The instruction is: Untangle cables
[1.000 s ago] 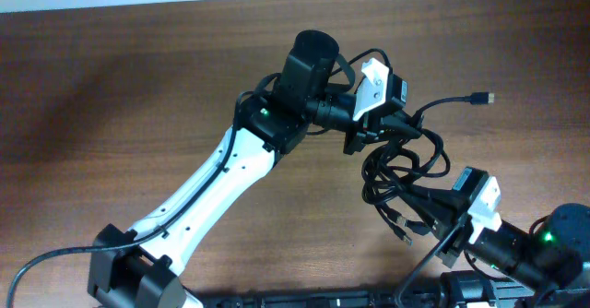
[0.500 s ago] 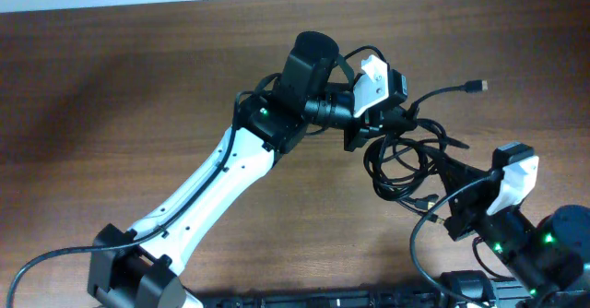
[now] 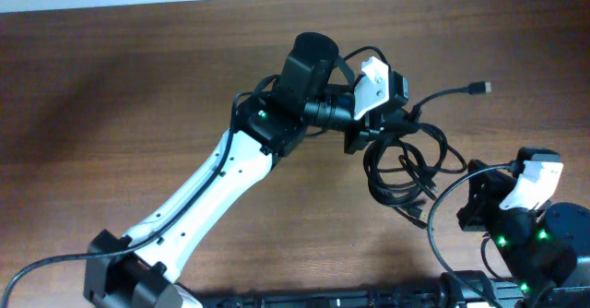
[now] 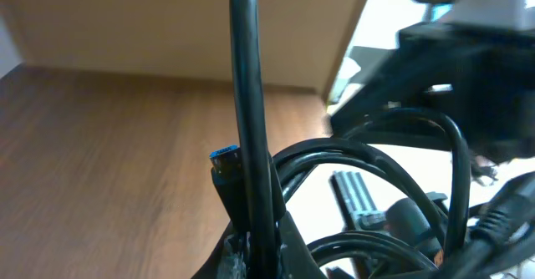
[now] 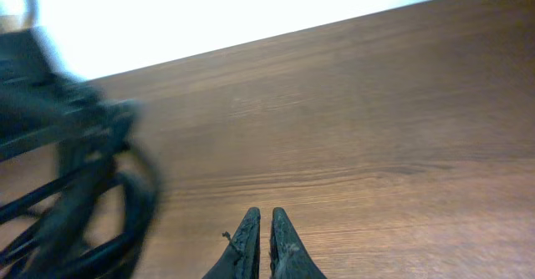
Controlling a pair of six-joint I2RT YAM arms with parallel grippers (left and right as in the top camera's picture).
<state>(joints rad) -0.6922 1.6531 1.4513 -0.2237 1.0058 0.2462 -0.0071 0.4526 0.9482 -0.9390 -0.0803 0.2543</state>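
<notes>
The cables [image 3: 406,165] are thin black cords in a looped tangle hanging at the table's middle right. One strand with a small plug [image 3: 479,88] sticks out to the right. My left gripper [image 3: 375,133] is shut on the top of the tangle. In the left wrist view a cord [image 4: 251,129] runs up from between the left gripper's fingers [image 4: 255,258], beside a blue-tipped plug [image 4: 224,155]. My right gripper [image 3: 475,186] is to the right of the tangle, apart from it. Its fingers [image 5: 265,220] are shut and empty above the table, with blurred cables [image 5: 75,195] at the left.
The wooden table [image 3: 138,87] extends to the left and the back. The left arm's white link [image 3: 212,188] crosses the middle diagonally. The right arm's wrist joint and its thin wire [image 3: 433,243] are at the front right corner.
My right gripper has pulled away to the right from the tangle's lower part and holds no cord now. The tangle's loops have shifted slightly. The left gripper has stayed in place.
</notes>
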